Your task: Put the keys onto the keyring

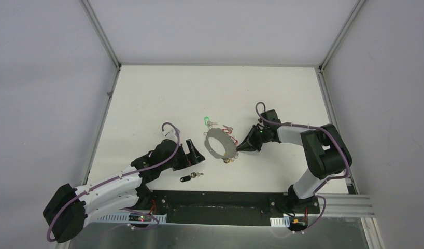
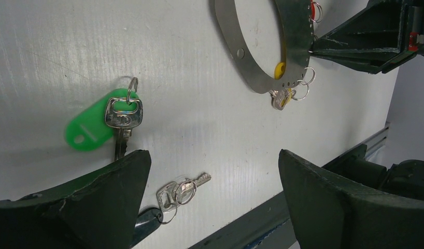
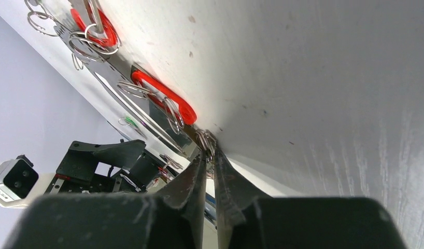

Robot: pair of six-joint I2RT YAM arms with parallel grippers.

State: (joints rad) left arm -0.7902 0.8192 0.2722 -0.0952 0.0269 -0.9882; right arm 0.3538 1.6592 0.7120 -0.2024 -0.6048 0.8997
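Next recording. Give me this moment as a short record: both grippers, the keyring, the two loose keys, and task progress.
left gripper: open, empty, above the table near the loose keys
right gripper: closed on the keyring's edge
keyring: already carries red- and yellow-capped keys
green-capped key: loose on the table, off the ring
black-capped key: loose on the table nearer the arm bases, off the ring
progress: neither loose key threaded yet

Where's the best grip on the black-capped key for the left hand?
Probably the black cap, from straight above, closing across its narrow sides. The black-capped key lies flat on the table; the cap is its thickest part, blade and rings too thin.
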